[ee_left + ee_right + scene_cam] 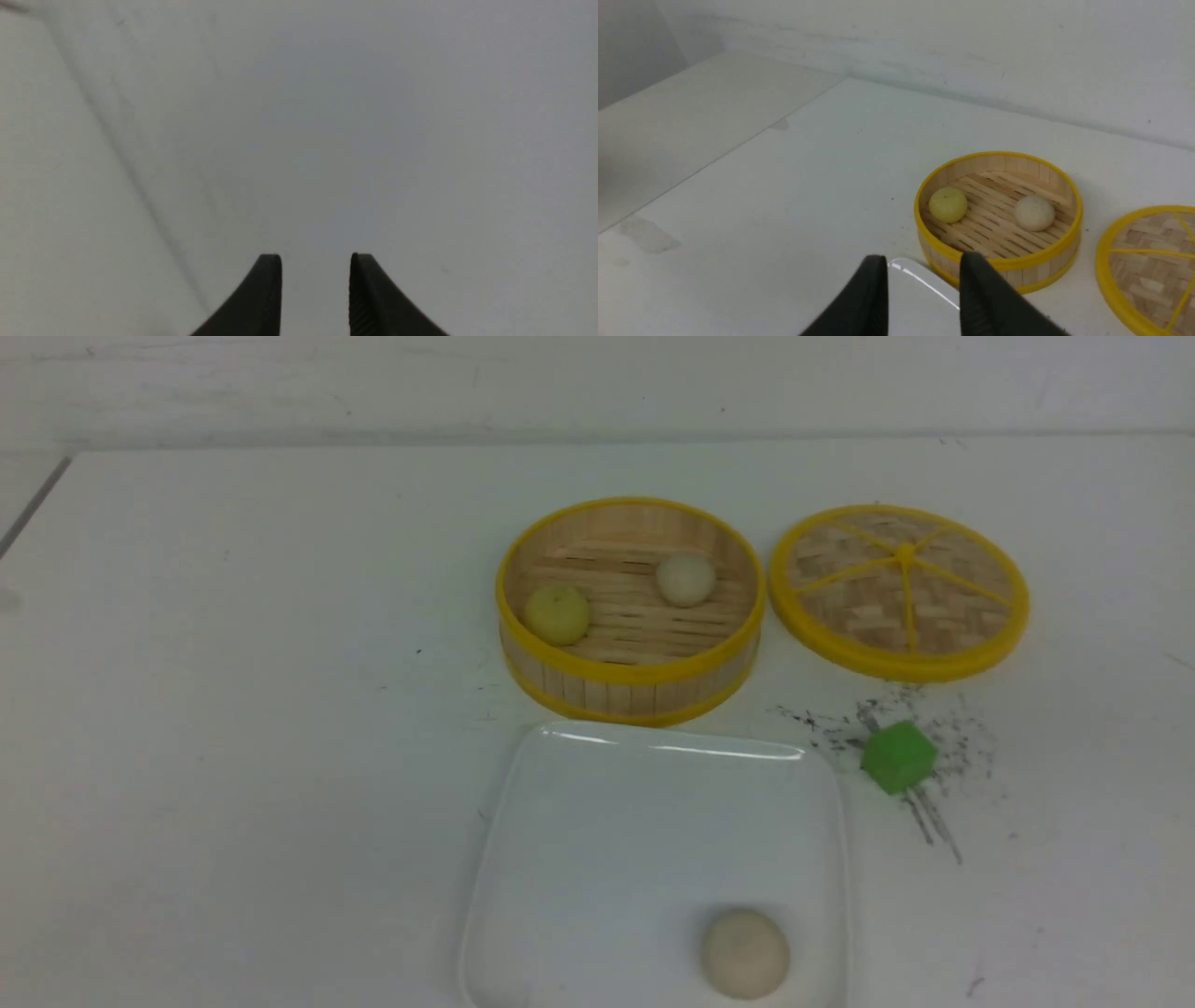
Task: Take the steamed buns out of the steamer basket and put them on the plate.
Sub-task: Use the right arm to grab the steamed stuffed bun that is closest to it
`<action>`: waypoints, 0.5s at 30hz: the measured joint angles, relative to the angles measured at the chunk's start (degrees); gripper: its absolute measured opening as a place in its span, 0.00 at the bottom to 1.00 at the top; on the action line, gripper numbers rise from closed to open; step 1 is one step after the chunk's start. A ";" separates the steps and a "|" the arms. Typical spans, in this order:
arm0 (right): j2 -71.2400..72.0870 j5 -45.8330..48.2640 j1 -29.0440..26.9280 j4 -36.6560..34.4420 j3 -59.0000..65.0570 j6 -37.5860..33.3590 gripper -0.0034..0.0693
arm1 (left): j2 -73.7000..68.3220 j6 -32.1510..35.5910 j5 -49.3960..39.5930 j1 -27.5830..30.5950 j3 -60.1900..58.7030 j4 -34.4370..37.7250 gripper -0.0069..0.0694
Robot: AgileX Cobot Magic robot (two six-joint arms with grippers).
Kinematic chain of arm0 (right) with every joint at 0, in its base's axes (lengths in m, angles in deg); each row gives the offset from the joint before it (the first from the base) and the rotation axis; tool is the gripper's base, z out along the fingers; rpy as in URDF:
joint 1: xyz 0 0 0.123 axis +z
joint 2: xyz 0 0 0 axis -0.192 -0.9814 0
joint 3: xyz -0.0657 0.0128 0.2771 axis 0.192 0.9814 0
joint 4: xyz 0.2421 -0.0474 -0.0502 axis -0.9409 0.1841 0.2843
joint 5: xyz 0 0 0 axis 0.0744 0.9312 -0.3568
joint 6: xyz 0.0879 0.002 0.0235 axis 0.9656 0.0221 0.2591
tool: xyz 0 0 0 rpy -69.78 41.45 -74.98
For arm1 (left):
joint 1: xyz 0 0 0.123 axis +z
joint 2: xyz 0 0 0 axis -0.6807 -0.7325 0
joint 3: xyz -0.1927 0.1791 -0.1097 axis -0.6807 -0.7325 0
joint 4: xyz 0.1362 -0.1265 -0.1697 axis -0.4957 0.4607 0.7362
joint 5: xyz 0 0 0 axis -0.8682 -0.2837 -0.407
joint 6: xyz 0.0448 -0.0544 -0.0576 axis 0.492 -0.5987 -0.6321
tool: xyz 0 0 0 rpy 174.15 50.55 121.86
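Right gripper [923, 263] released, empty, held up short of plate [607, 859]; yellow bun [557, 613], white bun [686, 579] in basket [627, 674] just beyond. Third bun [745, 954] at plate near edge. Left gripper [316, 261] released over table [327, 116].

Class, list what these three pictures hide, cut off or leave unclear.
- Front view: the plate runs off the bottom edge; neither claw shows.
- Right wrist view: the frame cuts the woven lid; the right claw partly blocks the plate.
- Left wrist view: only the left claw against the wall.
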 joint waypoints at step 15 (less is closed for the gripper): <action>-36.57 15.33 2.42 9.34 -29.23 -3.40 0.38 | -22.31 21.83 -29.95 0.00 22.98 -15.03 0.40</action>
